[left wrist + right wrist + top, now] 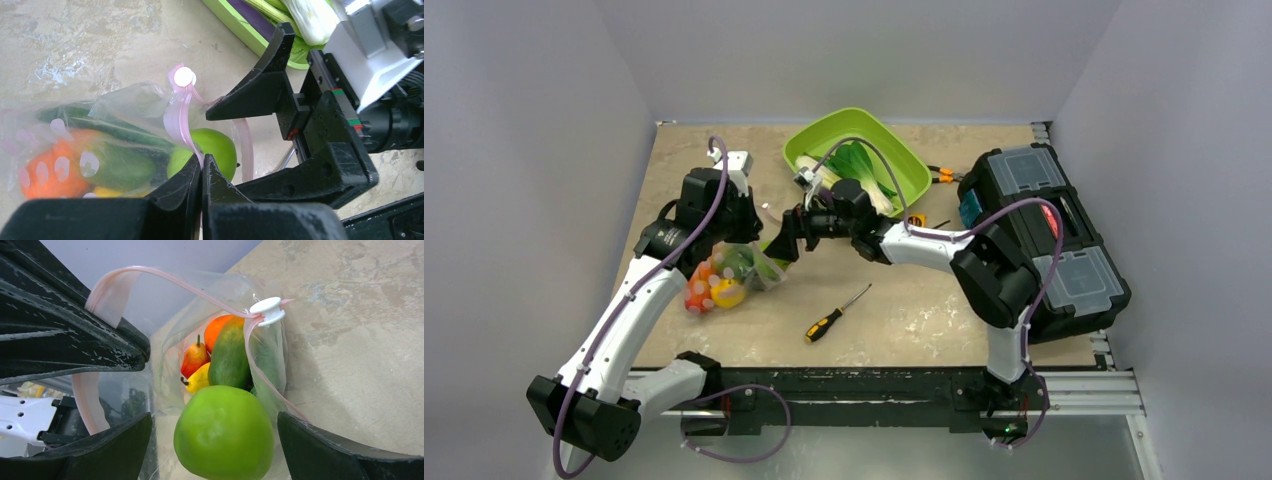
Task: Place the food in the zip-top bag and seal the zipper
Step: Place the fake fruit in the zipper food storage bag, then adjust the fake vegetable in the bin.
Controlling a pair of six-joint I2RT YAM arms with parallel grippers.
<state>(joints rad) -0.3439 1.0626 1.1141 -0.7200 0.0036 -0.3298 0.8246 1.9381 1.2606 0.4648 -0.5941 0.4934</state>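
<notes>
Near edge: both arm bases bolted side by side, arms reaching in over the tabletop (pixel 924 310).

- A black-and-yellow-handled screwdriver (pixel 836 313) lies loose on the stone-look surface, right of the bag and well apart from it.
- The zip-top bag (pixel 744 270) lies left of centre, bulging, with its mouth turned toward the tray.
- Through the film I can see an orange (pixel 216 329), a red-yellow pear (pixel 194 359), a small yellow fruit (pixel 200 379) and a dark cucumber (pixel 125 131).
- The left claw (pixel 201 165) is clenched tight on the bag's mouth edge, where the pink zipper (pixel 165 276) runs down into its fingers.
- The zipper is unsealed. The strip gapes in a wide loop, and its white slider (pixel 267 309) sits at one end.
- The right claw (pixel 215 422) is at the mouth, released and spread wide.
- A green apple (pixel 216 150) sits in the opening between the right claw's fingers, with a clear gap on one side and only a sliver on the other. I cannot tell whether it touches there.

Beyond:
- A lime-green tray (pixel 894 140) holds a toy leek (pixel 856 165).
- A black toolbox (pixel 1044 230) with clear lid compartments stands at far right.
</notes>
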